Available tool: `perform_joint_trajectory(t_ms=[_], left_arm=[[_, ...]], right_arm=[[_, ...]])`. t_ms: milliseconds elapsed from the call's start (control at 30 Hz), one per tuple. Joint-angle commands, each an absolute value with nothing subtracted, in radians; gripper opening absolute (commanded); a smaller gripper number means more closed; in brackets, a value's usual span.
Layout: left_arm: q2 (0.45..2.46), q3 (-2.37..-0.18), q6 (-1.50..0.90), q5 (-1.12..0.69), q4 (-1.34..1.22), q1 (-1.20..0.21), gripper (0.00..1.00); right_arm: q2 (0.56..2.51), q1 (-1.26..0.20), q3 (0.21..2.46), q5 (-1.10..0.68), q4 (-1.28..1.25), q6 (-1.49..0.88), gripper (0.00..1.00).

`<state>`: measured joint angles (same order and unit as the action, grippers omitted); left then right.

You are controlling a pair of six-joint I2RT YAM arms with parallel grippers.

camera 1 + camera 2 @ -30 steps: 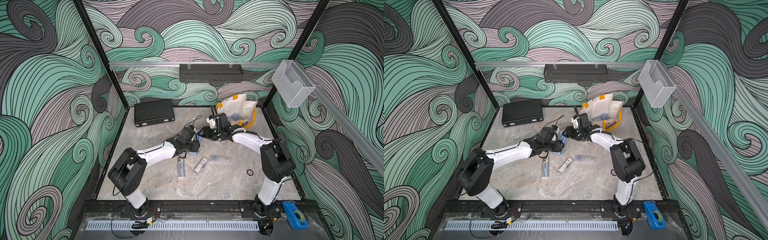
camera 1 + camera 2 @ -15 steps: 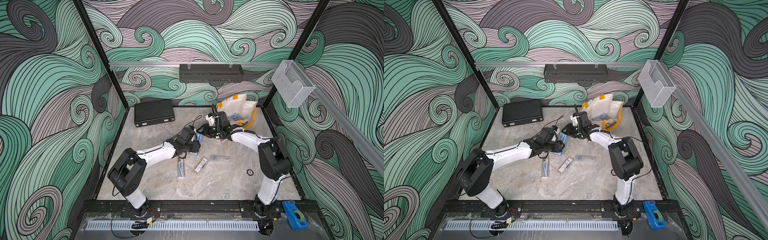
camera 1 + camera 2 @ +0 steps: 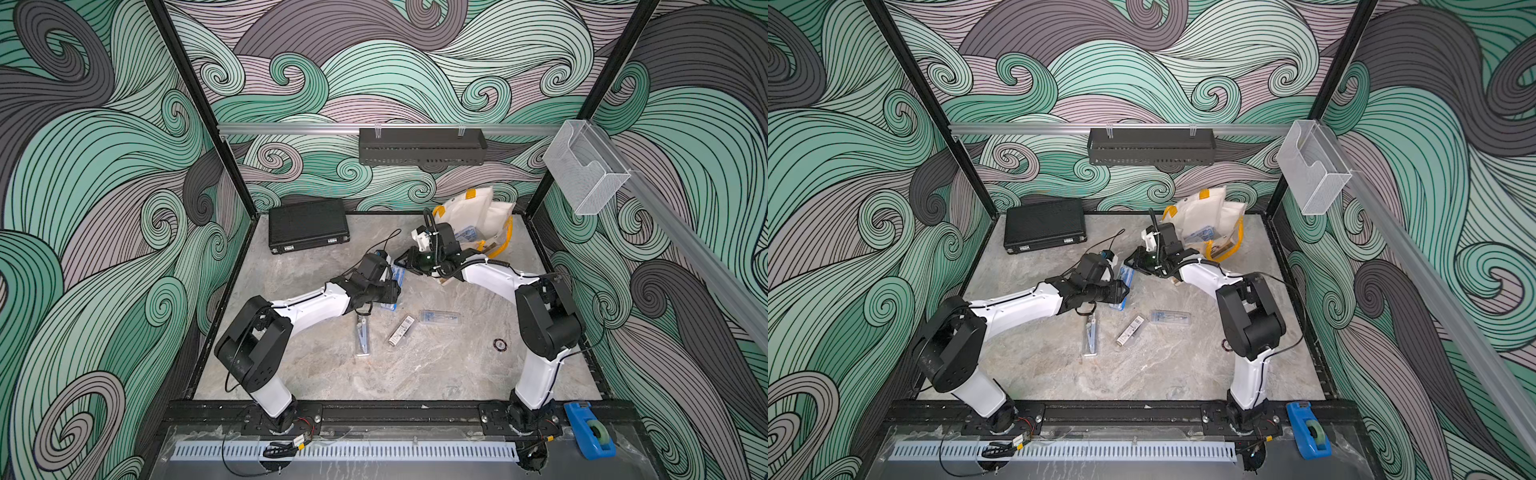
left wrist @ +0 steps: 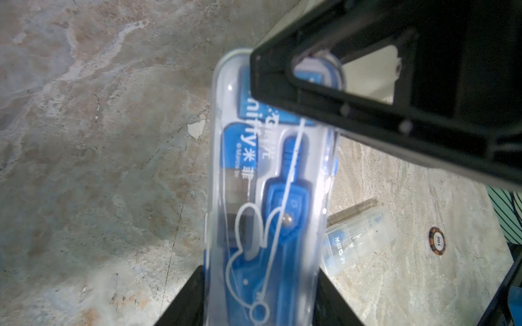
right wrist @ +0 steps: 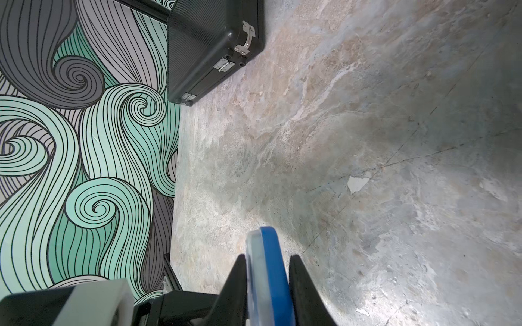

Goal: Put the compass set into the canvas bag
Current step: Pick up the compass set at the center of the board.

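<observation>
Two robot arms share a hold on the compass set (image 3: pixel 396 277), a clear plastic case with a blue compass inside, over the middle of the marble-patterned table (image 3: pixel 415 374) in both top views. The left gripper (image 4: pixel 260 304) is closed across the width of the case at one end, with its black fingers (image 4: pixel 183 307) against the long edges. The right gripper (image 5: pixel 267 282) is drawn almost fully together on the other end, pinching the thin blue-and-clear rim (its wrist camera shows little more than that sliver between the two fingers). Whether the case's lower end touches the table cannot be told. The set is outside the canvas bag (image 3: pixel 469 212), near it but apart. The bag lies slumped at the table's back right corner, yellow handles showing, just behind the right arm's wrist, and a clear packet with blue print shows at its mouth. A closed black briefcase (image 3: pixel 307 224) sits at the back left. On the table in front of the grippers lie a slim silvery item (image 3: pixel 361 336), a small printed box (image 3: pixel 401 330) and a second clear case (image 3: pixel 438 316), with a poker chip (image 3: pixel 500 344) further right. A blue tape dispenser (image 3: pixel 590 428) rests off the table, beside the right arm's base.
</observation>
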<state>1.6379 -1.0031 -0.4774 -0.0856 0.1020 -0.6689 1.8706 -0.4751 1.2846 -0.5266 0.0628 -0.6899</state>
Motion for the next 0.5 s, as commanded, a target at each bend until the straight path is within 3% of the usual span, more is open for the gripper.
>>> perform_joint_trajectory(t_ms=[0, 300, 367, 467], left_arm=[[1.606, -1.008, -0.473, -0.112, 0.080, -0.664, 0.54], [1.594, -1.009, -0.469, -0.141, 0.081, -0.652, 0.61], [1.592, -1.009, -0.469, -0.143, 0.081, -0.649, 0.70], [1.585, -1.006, -0.471, -0.140, 0.083, -0.644, 0.92]], right_arm=[[1.893, -0.477, 1.311, -0.540, 0.055, -0.700, 0.21], [1.879, -0.477, 1.334, -0.526, 0.088, -0.660, 0.13], [1.871, -0.478, 1.343, -0.517, 0.104, -0.645, 0.12], [1.857, -0.479, 1.361, -0.496, 0.134, -0.618, 0.11]])
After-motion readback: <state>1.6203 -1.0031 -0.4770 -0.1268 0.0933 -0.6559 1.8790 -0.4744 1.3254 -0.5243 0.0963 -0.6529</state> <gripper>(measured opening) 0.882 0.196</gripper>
